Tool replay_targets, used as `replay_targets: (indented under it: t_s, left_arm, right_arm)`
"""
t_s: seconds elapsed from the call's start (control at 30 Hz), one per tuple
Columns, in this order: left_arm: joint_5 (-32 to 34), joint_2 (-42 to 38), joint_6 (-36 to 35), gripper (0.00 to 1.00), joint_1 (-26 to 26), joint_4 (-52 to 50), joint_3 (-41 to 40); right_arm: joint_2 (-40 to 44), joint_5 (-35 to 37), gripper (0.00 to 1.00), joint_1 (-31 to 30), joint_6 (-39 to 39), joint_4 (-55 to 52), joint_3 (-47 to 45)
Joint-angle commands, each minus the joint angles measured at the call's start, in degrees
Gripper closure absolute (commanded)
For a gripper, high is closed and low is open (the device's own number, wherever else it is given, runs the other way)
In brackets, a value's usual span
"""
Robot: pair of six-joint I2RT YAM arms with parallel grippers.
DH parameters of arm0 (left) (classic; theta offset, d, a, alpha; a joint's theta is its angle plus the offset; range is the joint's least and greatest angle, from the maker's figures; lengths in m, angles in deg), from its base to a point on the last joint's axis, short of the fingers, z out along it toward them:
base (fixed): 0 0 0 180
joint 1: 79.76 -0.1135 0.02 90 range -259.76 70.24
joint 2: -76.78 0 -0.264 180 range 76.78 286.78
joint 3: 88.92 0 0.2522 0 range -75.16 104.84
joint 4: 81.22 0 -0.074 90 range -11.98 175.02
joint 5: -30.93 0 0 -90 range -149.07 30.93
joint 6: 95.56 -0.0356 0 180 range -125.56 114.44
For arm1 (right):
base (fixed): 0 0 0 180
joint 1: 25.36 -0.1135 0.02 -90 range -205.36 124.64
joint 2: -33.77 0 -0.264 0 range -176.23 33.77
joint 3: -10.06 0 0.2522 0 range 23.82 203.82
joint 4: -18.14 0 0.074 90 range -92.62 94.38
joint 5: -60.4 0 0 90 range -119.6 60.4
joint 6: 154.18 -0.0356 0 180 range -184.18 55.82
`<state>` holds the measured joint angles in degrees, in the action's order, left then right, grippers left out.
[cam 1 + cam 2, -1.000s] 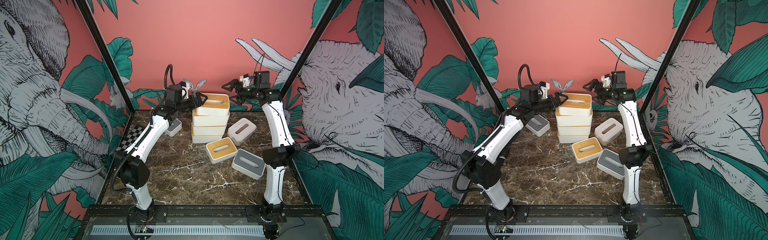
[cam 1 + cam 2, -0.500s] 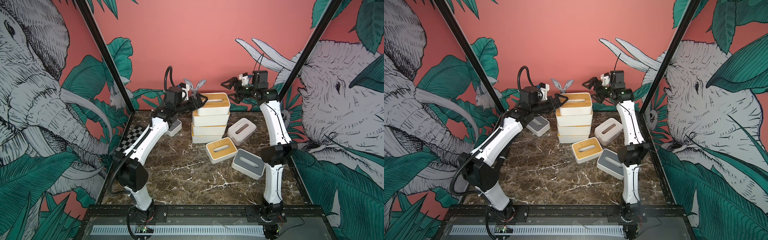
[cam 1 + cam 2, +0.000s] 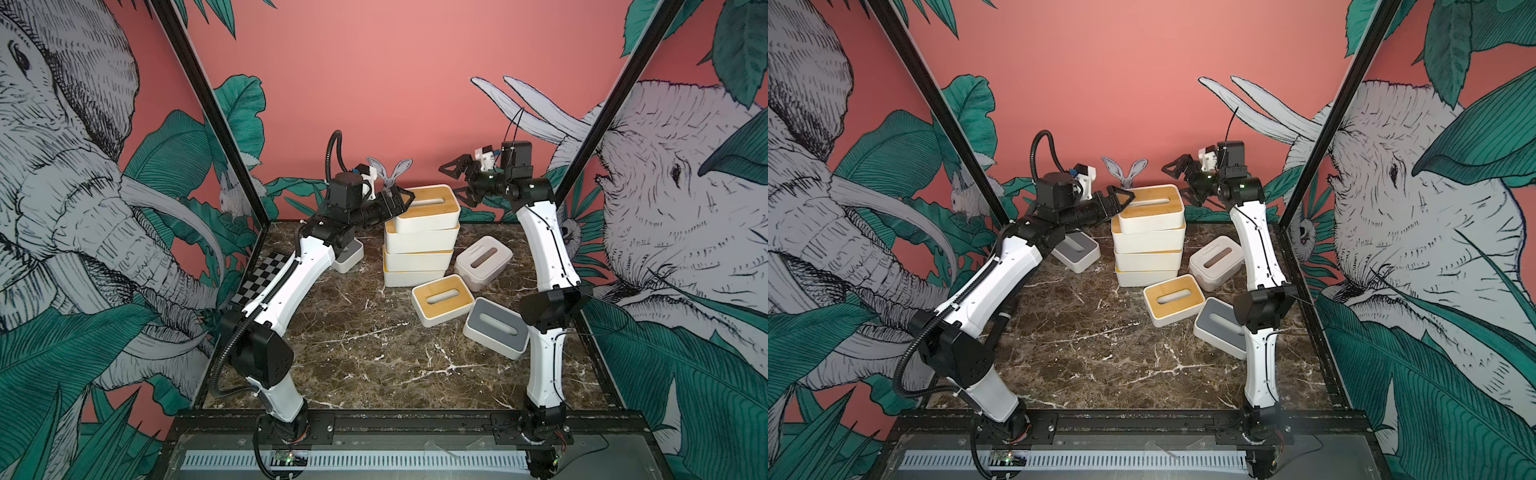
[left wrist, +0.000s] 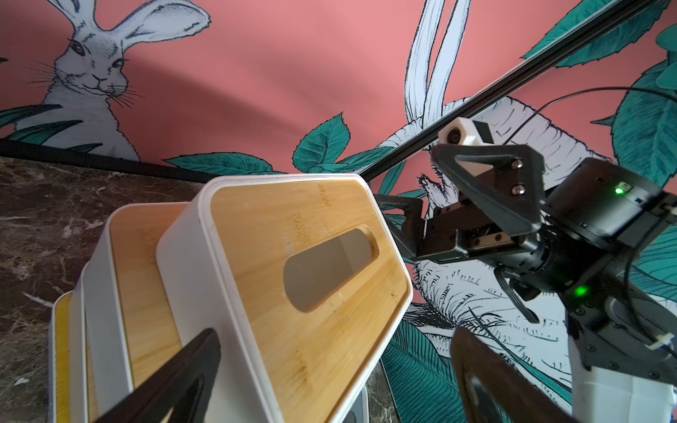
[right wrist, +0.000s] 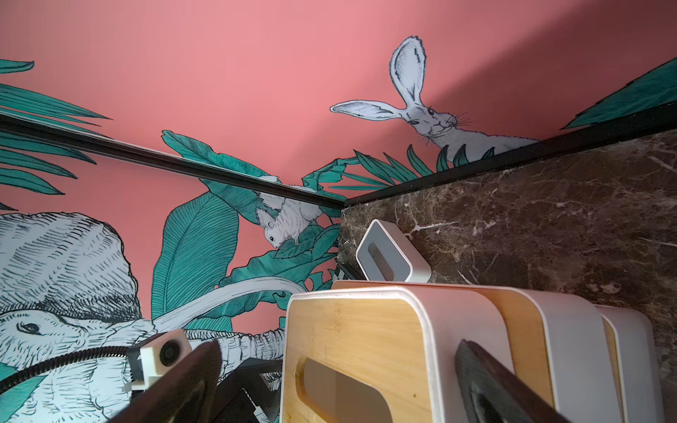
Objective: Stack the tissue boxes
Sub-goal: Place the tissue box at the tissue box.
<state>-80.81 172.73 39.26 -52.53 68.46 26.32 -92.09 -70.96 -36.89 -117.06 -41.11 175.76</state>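
There are 8 white tissue boxes with round corners and a slot in each lid on the dark brown marble table [image 3: 353, 353]. 5 have bamboo-wood lids, 2 have grey lids and 1 is pale white all over. In the middle of both top views stands the stack of 4 bamboo-lid boxes [image 3: 417, 249]. Its top box [image 3: 428, 208] sits a bit crooked and pokes out to the right over the box under it. The loose bamboo-lid box [image 3: 442, 300] lies flat just below and right of the stack. The right grey-lid box [image 3: 496, 328] lies just beside it, lower right. The pale white box [image 3: 484, 262] lies just right of the stack. The left grey-lid box [image 3: 349, 257] lies left of the stack, and the white left arm [image 3: 291, 282] hides most of it in a top view. In a top view the white right arm [image 3: 1258, 332] covers a corner of the right grey-lid box. A black-and-white checkerboard panel [image 3: 266, 274] lies at the left edge of the table, partly behind the left arm. The black left gripper [image 3: 401, 199] is at the left end of the top box, spread wide and gripping nothing. I cannot tell if it touches the box. The black right gripper [image 3: 457, 183] hangs near the right end of the top box. It is spread wide too, with nothing in it.
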Motion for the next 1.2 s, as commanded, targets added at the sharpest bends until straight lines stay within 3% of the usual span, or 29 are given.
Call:
replay_targets:
  t_s: [0.0, 0.13, 0.27, 0.4, 0.57, 0.7, 0.97, 1.17]
  left_arm:
    - [2.5, -5.8, -2.3, 0.01, -0.6, -4.0, -0.4]
    - [7.6, -12.2, -4.6, 0.00, -3.0, -11.3, -3.8]
    - [10.8, -18.2, -3.5, 0.00, -9.0, -19.6, -8.8]
    - [19.7, -17.5, -4.7, 0.00, -11.1, -32.4, -7.5]
    - [23.7, -10.1, -2.9, 0.01, -12.8, -35.6, -6.3]
    - [23.3, -2.3, 0.8, 0.01, -15.8, -33.4, -5.5]
    - [26.3, 16.1, 1.1, 0.01, -18.1, -34.9, 8.2]
    - [27.0, 24.1, 2.2, 0.05, -19.0, -34.3, 13.8]
  right_arm:
    - [3.4, 2.7, 0.01, 1.0, 2.7, -2.3, -0.1]
    - [5.8, 5.6, 0.01, 2.8, 4.7, -4.8, 0.0]
    - [8.9, 9.1, 0.01, 3.8, 8.4, -8.7, 0.2]
    - [13.6, 15.1, 0.01, 3.7, 13.9, -13.6, -1.9]
    - [26.0, 26.6, 0.01, 3.8, 19.9, -13.5, -17.8]
    - [40.1, 29.0, 0.01, 4.0, 22.4, -5.4, -34.5]
    - [58.1, 23.4, 0.01, 4.1, 21.2, 5.9, -59.6]
    - [62.6, 20.3, 0.01, 4.1, 19.6, 8.1, -67.1]
